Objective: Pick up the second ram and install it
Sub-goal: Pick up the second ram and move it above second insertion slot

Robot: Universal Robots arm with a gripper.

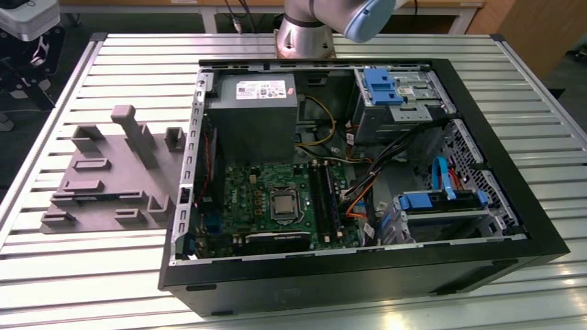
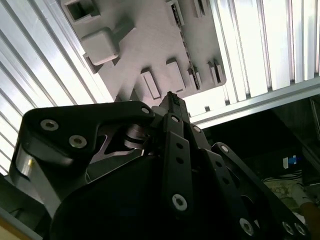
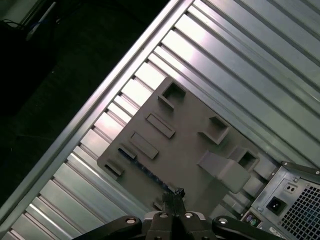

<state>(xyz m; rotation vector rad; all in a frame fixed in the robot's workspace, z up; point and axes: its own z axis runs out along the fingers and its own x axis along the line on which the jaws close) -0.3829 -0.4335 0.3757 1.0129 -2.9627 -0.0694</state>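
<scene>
End effector [image 3: 175, 193], fingers closed together, hangs over the grey holder [image 3: 192, 137], body partly cropped.

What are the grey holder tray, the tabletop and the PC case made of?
Grey holder tray: looks like moulded or printed plastic, matt, uniform grey with soft edges.
Tabletop: probably aluminium profile, judging by the bright ribbed slats with sharp glare.
PC case: outer frame is matt black, either plastic or painted metal; can't tell which. Inner chassis looks like bare sheet steel, grey and perforated.
</scene>
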